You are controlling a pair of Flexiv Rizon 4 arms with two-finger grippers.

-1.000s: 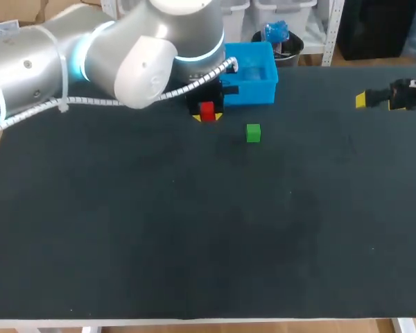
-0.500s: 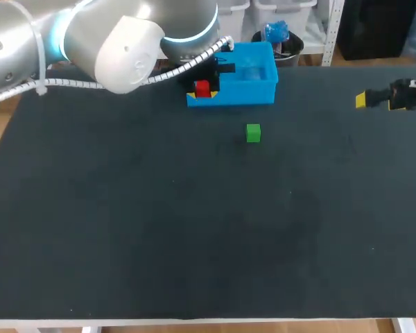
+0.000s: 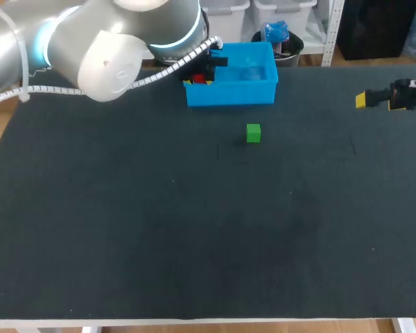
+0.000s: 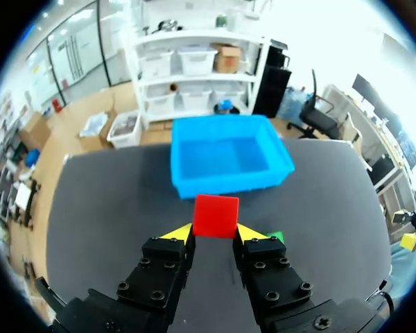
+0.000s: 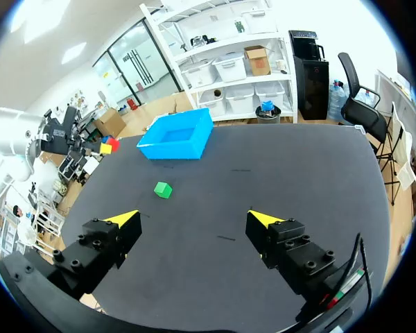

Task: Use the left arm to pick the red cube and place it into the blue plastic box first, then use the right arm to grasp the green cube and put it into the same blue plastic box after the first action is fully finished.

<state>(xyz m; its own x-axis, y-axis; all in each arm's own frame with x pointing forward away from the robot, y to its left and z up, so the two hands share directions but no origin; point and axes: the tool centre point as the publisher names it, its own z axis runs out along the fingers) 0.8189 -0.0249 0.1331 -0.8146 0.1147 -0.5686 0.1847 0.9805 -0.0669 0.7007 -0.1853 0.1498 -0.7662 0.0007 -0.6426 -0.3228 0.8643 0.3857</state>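
Observation:
My left gripper [image 4: 215,233] is shut on the red cube [image 4: 215,216], which sits between its yellow tips. In the head view the red cube [image 3: 198,78] hangs at the left rim of the blue plastic box [image 3: 232,94], with my left gripper [image 3: 197,80] around it. From the left wrist, the blue box [image 4: 229,182] lies just ahead and below, with nothing in it. The green cube [image 3: 253,132] rests on the mat in front of the box. My right gripper [image 5: 194,220] stands open at the far right of the table [image 3: 366,100], well away from the green cube [image 5: 163,189].
The black mat [image 3: 194,229] covers the whole table. The bulky left arm [image 3: 104,48] hangs over the back left corner. The blue box [image 5: 173,151] stands at the back edge.
My left arm has lifted the red cube off the mat and carried it back, up to the box's left rim. The right arm and green cube have not moved.

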